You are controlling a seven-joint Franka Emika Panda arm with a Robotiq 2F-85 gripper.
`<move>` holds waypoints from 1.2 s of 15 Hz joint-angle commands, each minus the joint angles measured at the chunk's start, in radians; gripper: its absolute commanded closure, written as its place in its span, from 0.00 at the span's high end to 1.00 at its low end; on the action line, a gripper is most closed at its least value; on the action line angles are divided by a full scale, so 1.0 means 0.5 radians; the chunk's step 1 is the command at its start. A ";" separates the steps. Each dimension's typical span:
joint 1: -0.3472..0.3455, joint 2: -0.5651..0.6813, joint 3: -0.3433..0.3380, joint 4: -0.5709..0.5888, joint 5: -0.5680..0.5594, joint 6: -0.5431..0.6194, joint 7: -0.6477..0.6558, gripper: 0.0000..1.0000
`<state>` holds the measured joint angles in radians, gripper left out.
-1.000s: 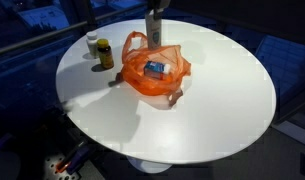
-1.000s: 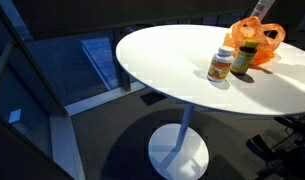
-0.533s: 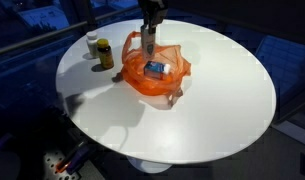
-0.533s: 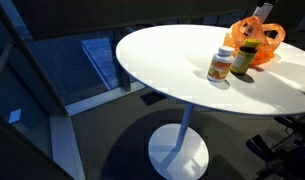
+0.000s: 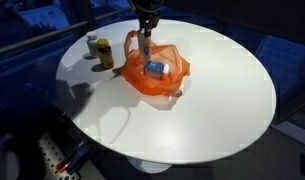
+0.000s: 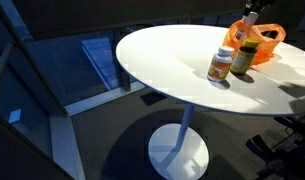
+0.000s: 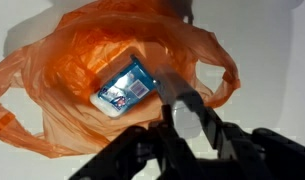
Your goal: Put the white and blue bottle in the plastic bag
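Observation:
An orange plastic bag lies open on the round white table; it also shows in an exterior view and in the wrist view. A blue and white packet lies inside it. My gripper hangs over the bag's far left edge, shut on a white bottle that points down at the bag's mouth. The bottle's label shows below the fingers. In an exterior view the gripper shows just above the bag.
Two pill bottles stand left of the bag: a white-capped one and a dark one with a yellow label. Both also show in an exterior view. The table's edge drops to a dark floor.
My gripper has moved left and down with the bottle, from above the bag's far side to its far left edge. The bag and the pill bottles have not moved.

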<state>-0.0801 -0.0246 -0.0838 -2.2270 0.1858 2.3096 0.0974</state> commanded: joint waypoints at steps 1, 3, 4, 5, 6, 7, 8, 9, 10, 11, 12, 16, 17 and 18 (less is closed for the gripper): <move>0.017 0.073 0.020 0.060 -0.017 0.056 0.024 0.11; 0.022 0.108 0.024 0.064 -0.041 0.076 0.037 0.11; 0.023 0.123 0.024 0.066 -0.051 0.080 0.043 0.11; 0.024 0.136 0.025 0.066 -0.057 0.083 0.046 0.11; 0.025 0.146 0.025 0.065 -0.058 0.084 0.045 0.11; 0.025 0.148 0.025 0.064 -0.053 0.078 0.041 0.11; 0.025 0.148 0.026 0.064 -0.050 0.068 0.038 0.14; 0.025 0.141 0.026 0.063 -0.043 0.057 0.029 0.57; 0.025 0.125 0.026 0.060 -0.037 0.047 0.020 0.61; 0.025 0.107 0.027 0.057 -0.034 0.038 0.010 0.68; 0.024 0.085 0.028 0.059 -0.034 0.022 0.004 0.74; 0.025 -0.026 0.030 0.062 -0.028 -0.035 -0.010 1.00; 0.026 -0.055 0.030 0.065 -0.033 -0.055 -0.006 1.00; 0.027 -0.094 0.031 0.070 -0.030 -0.098 -0.007 1.00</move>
<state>-0.0668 -0.0113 -0.0697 -2.1999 0.1841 2.3235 0.0953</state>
